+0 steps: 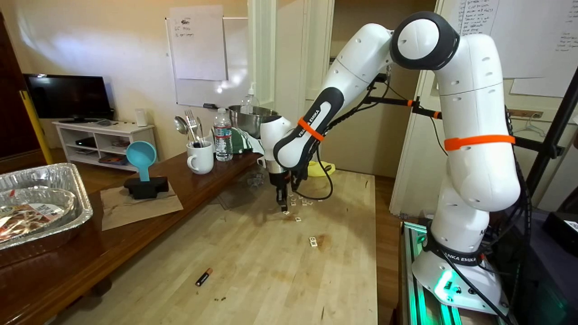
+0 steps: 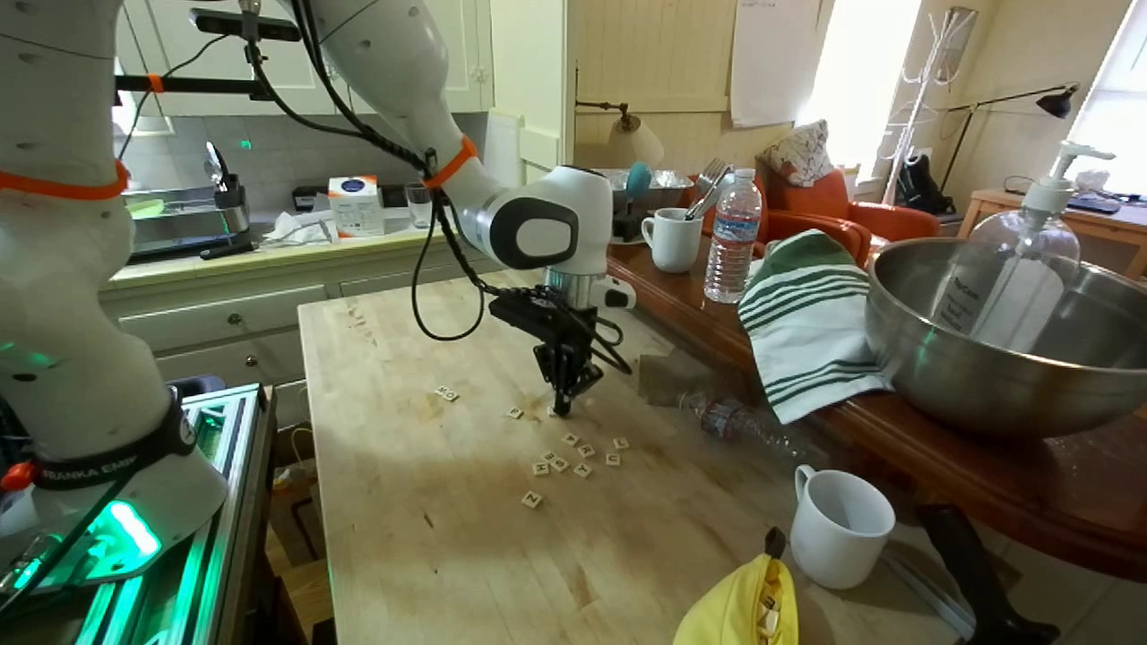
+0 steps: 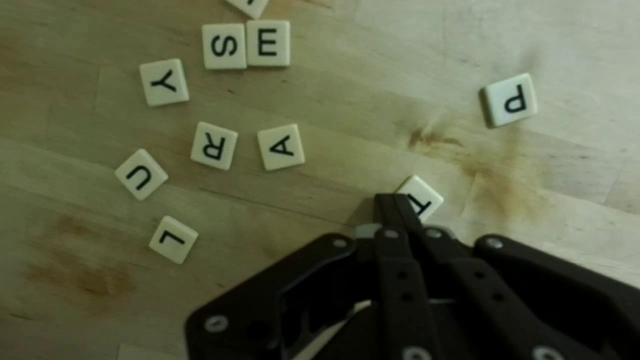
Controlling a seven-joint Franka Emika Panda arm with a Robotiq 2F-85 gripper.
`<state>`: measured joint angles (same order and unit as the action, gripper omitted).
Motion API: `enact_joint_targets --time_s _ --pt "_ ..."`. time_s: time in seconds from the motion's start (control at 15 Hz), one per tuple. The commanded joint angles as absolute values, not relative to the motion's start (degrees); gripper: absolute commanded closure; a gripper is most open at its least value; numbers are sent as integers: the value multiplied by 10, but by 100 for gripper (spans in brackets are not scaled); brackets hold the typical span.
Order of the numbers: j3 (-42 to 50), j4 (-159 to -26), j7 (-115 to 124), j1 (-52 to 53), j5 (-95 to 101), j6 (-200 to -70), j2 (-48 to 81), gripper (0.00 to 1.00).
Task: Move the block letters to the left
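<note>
The block letters are small cream tiles on the wooden table. In the wrist view my gripper (image 3: 397, 200) is shut, its fingertips together with nothing seen between them. The T tile (image 3: 425, 197) lies right beside the fingertips, partly hidden by them; I cannot tell if they touch. The P tile (image 3: 511, 100) lies apart at the right. The A tile (image 3: 281, 147), R tile (image 3: 214, 145), L tile (image 3: 173, 240) and several others are scattered at the left. In both exterior views the gripper (image 1: 283, 209) (image 2: 562, 410) points down at the tabletop. A tile pair (image 1: 313, 241) (image 2: 446, 393) lies farther off.
A battery (image 1: 204, 277) lies on the table. A yellow pouch (image 2: 739, 605), a white mug (image 2: 842, 527) and a lying plastic bottle (image 2: 735, 421) are near the table's edges. A raised brown counter (image 1: 135, 234) runs along one side, holding a steel bowl (image 2: 986, 367) and a striped towel (image 2: 806, 322).
</note>
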<state>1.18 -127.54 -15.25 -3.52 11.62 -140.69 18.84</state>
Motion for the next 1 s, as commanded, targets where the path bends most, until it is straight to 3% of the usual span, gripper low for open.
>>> enact_joint_targets --time_s 0.0,0.93 --pt "5 -1289 -92 -21 83 -1378 188 100" --pt "1 -1297 47 0 12 -1360 176 100"
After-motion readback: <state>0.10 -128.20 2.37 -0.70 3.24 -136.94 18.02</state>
